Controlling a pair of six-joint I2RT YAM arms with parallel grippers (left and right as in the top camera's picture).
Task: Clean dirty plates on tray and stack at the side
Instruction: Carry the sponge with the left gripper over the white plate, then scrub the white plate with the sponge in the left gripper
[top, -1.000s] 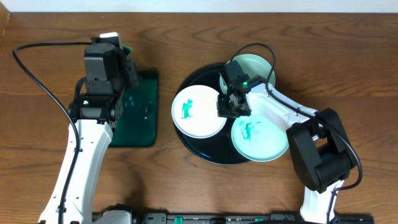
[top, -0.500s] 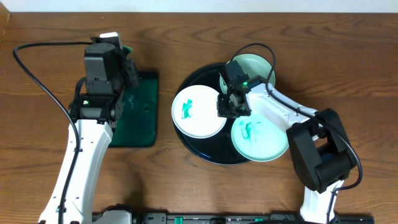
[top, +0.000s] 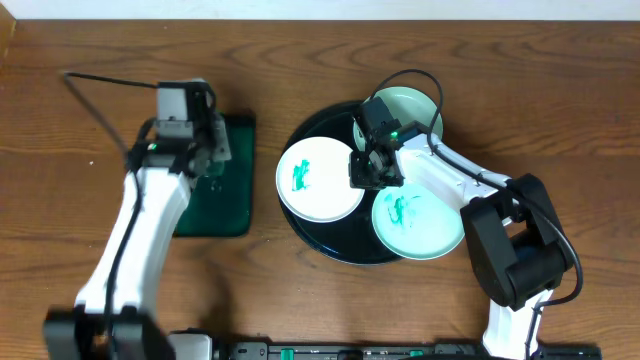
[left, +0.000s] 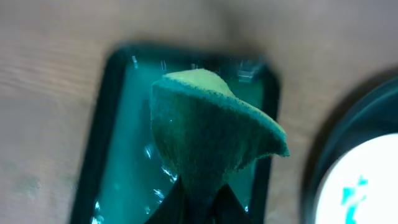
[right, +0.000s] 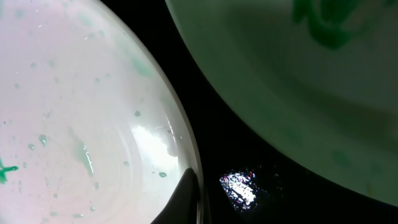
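My left gripper (left: 196, 204) pinches the green sponge (left: 211, 137), soft and folding. My right gripper (top: 366, 172) sits at the rim of the smeared white plate (top: 318, 185) on the black tray (top: 315, 245). I cannot tell whether it is clamped. The plate looks stiff, glossy, likely slippery and breakable, so I'd take it by its thin rim.

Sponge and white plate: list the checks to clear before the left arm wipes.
1. Sponge gripped by left hand: ok, pinched in it.
2. Sponge over the white plate: not ok, it hangs over the green tray.
3. Right hand holding the white plate's rim: cannot tell; one finger sits at the rim, closure hidden.
4. Teal smear exposed: ok, nothing covers it.
5. White plate resting on the black tray: ok.
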